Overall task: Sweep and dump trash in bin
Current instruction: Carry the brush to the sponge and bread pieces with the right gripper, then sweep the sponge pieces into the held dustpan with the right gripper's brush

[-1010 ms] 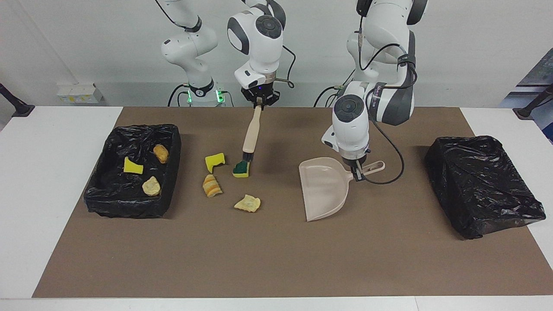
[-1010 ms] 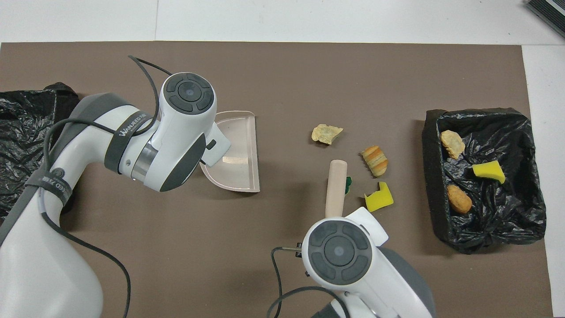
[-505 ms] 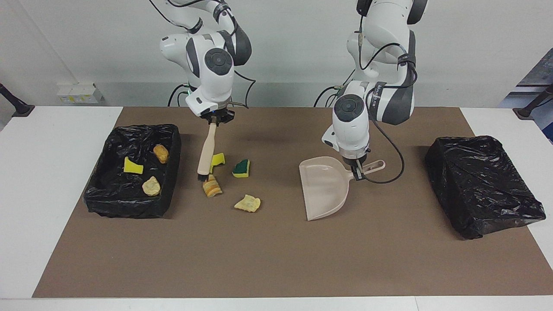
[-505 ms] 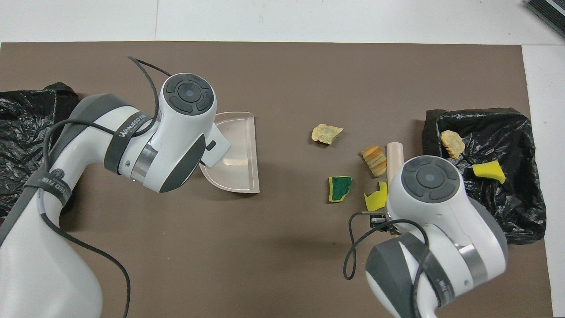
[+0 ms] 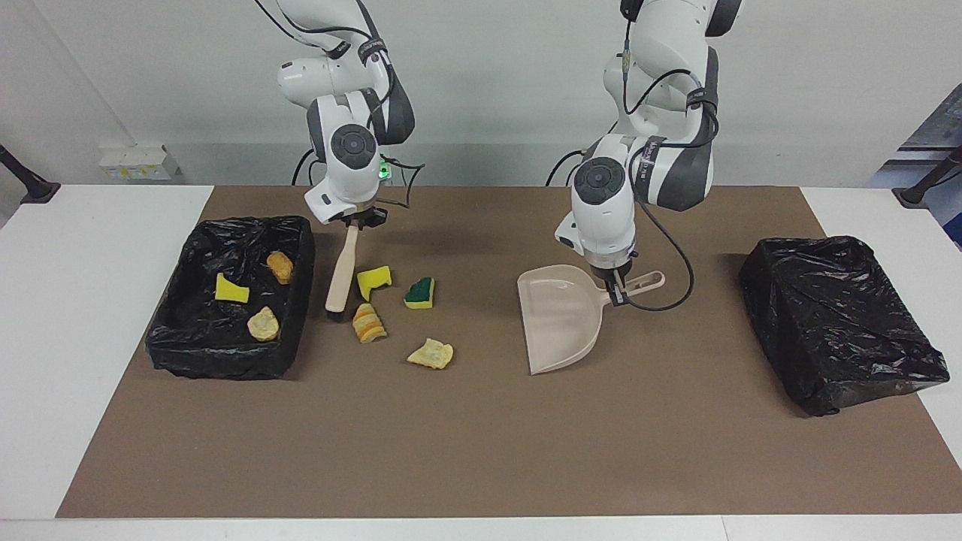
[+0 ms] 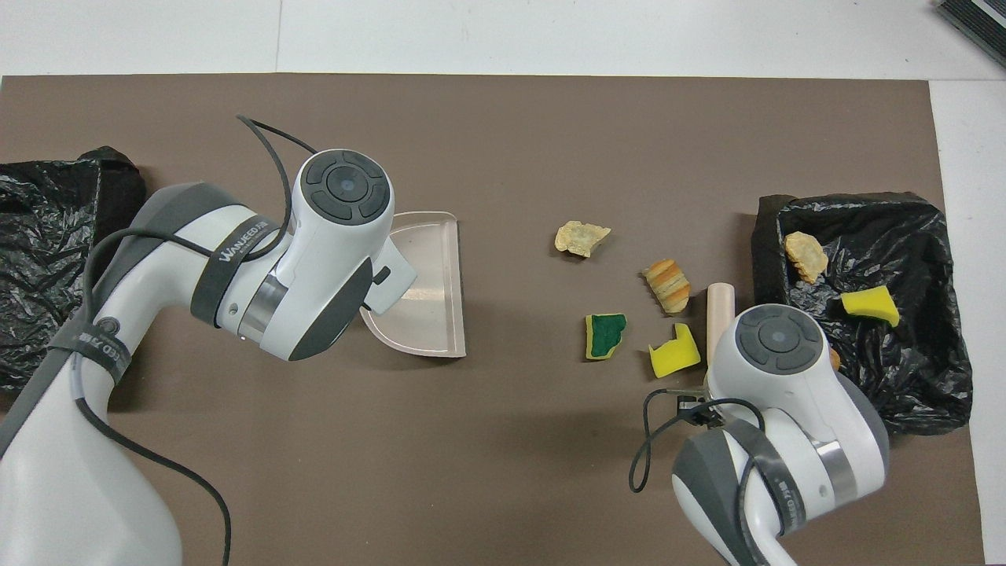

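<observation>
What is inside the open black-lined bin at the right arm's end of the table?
Inside the open black-lined bin lie three scraps: a yellow sponge chunk, an orange-brown bread-like piece and a pale tan piece. Overhead, the right arm covers most of the orange-brown one.

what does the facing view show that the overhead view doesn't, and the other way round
Only the facing view shows the right gripper shut on the brush, the left gripper shut on the dustpan handle, and all three scraps in the open bin. Only the overhead view shows the dark object at the table's corner. Both share four loose scraps on the mat, among them the green-topped sponge, and the covered bin.
</observation>
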